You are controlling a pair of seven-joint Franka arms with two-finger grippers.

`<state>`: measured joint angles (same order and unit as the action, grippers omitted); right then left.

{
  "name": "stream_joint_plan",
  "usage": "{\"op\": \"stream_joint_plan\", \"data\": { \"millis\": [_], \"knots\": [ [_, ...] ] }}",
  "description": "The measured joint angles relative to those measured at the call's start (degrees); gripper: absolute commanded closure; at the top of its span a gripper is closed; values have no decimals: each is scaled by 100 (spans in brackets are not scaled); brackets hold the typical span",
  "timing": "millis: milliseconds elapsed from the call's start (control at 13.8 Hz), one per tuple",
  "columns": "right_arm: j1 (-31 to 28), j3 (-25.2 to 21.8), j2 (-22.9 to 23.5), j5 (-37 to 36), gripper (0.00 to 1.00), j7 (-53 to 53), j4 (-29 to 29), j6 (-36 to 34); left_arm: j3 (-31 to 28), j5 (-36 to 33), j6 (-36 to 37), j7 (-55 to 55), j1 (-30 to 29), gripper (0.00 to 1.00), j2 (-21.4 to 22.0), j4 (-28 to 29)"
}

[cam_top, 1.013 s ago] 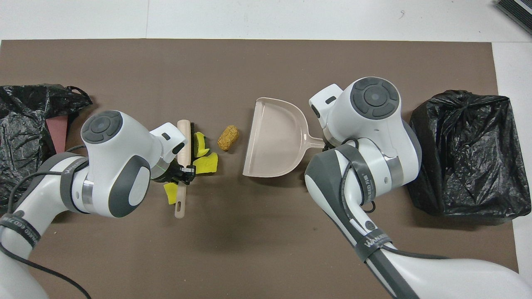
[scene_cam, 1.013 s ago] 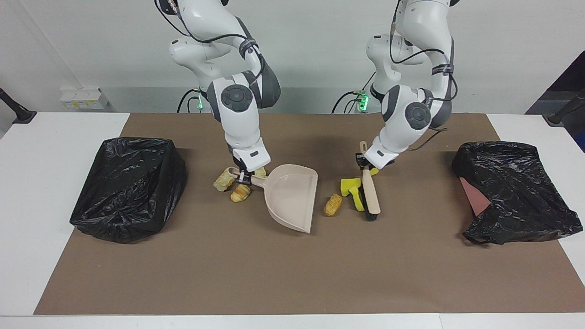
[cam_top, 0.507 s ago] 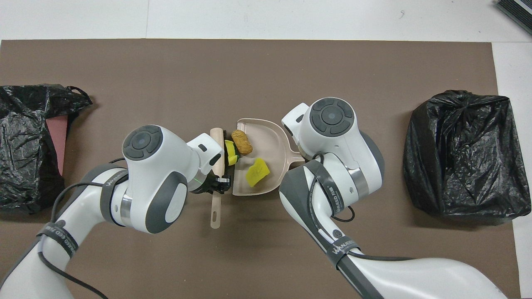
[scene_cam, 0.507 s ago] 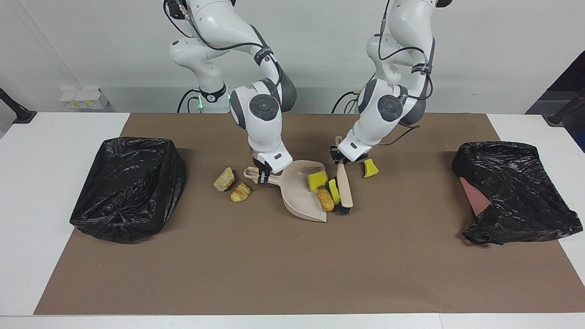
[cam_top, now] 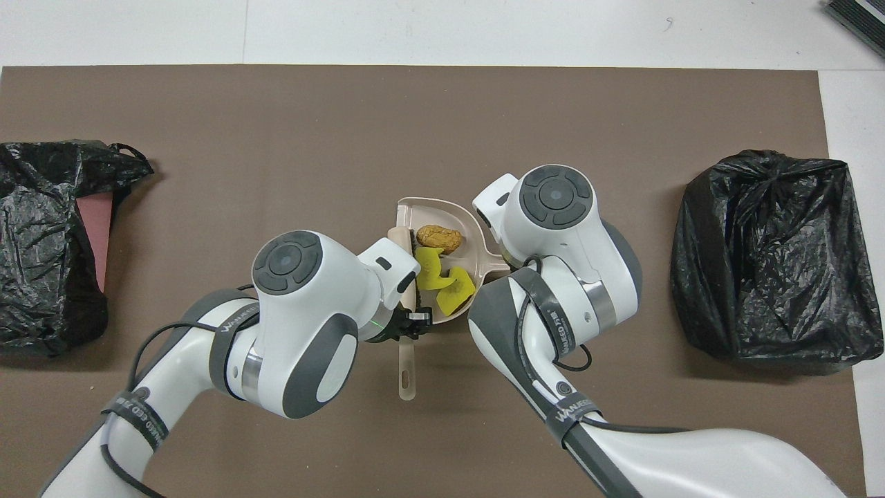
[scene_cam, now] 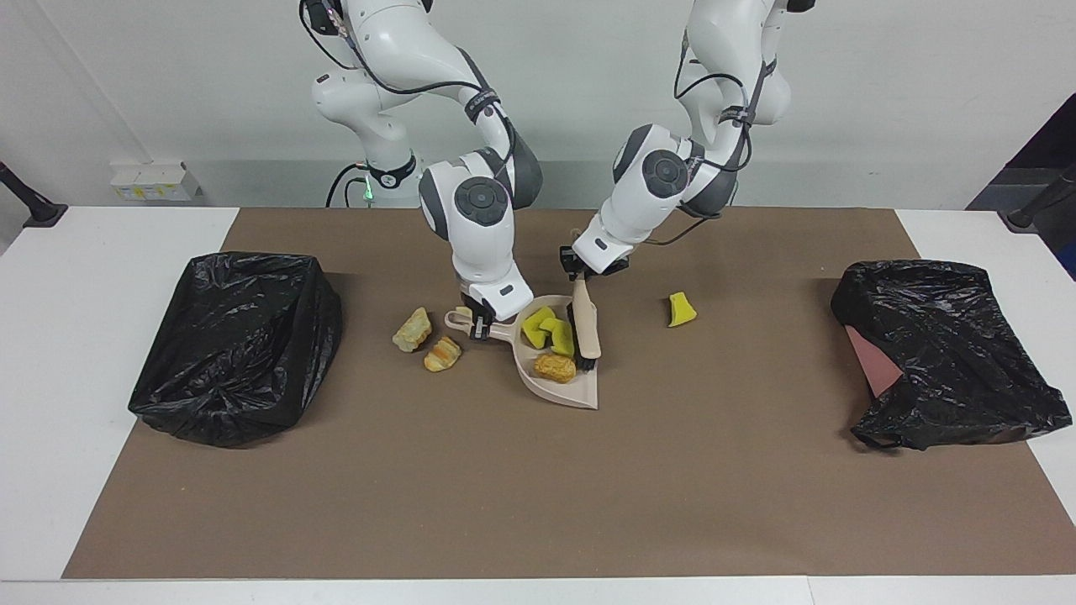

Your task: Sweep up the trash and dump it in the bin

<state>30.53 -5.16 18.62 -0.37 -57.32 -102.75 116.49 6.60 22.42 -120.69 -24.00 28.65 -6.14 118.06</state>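
Trash is split: two yellow sponge chunks (scene_cam: pixel 550 330) and a bread lump (scene_cam: pixel 555 366) lie in the dustpan (scene_cam: pixel 580 392), one sponge chunk (scene_cam: pixel 681 309) sits alone toward the left arm's end, and two lumps (scene_cam: pixel 427 341) lie beside the pan's handle. Right pincer (scene_cam: pixel 480 329) is clamped on that handle. Left pincer (scene_cam: pixel 582 277) grips the brush (scene_cam: pixel 586 323), bristles in the pan's mouth.

Three yellow sponge chunks (scene_cam: pixel 682 309), three visible bread lumps (scene_cam: pixel 555 366), one dustpan (scene_cam: pixel 580 393), one brush (scene_cam: pixel 585 323), two black bags (scene_cam: pixel 235 344).
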Motion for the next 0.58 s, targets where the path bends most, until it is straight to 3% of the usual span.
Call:
{"op": "stream_joint_plan", "data": {
  "millis": [290, 579],
  "knots": [
    [-2, 0, -2, 0, 100, 0, -9, 15, -140, -572, 945, -79, -675, 100, 569, -20],
    [-3, 0, -3, 0, 100, 0, -20, 31, -181, -1229, 1599, -291, -1386, 100, 868, 145]
  ]
}}
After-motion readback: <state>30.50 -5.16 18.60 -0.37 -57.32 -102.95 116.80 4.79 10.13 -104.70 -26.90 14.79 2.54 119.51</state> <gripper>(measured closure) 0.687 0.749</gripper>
